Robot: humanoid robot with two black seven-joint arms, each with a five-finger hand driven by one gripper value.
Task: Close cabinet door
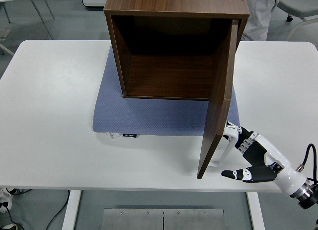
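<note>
Table; hand seemingly touching door.

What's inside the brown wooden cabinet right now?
Nothing visible inside the brown wooden cabinet: bare dark floor and back wall. Its open door hides the lower right corner; the shadowed upper back is hard to read.

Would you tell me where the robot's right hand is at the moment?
In the head view the right hand is at lower right, just right of the open cabinet door, near the table's front edge.

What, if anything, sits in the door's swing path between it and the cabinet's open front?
Nothing visible. The door sweeps over bare blue mat and table; the cabinet looks empty. The right hand is against the door's outer face.
</note>
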